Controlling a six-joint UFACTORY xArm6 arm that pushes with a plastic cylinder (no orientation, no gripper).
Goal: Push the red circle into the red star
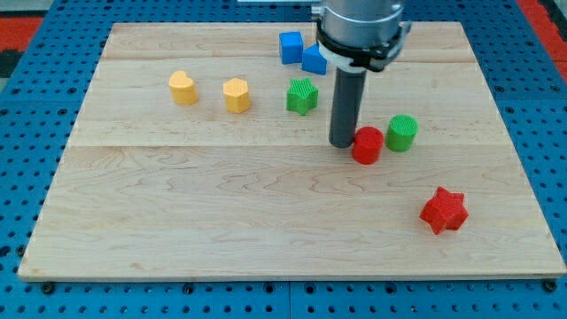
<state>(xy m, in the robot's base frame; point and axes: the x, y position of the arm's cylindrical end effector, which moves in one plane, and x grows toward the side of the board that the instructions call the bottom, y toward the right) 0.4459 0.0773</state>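
Note:
The red circle (368, 145) is a short red cylinder standing right of the board's middle. The red star (443, 211) lies toward the view's lower right, well apart from the circle. My tip (342, 143) is the lower end of the dark rod and rests on the board right at the circle's left side, touching or nearly touching it. A green circle (402, 132) stands just right of the red circle, close to it or touching it.
A green star-like block (302, 96) sits up-left of my tip. Two blue blocks (291, 47) (314, 60) lie near the view's top, partly behind the arm. Two yellow blocks (183, 88) (236, 95) sit at the left. The wooden board (177, 221) ends in a blue pegboard surround.

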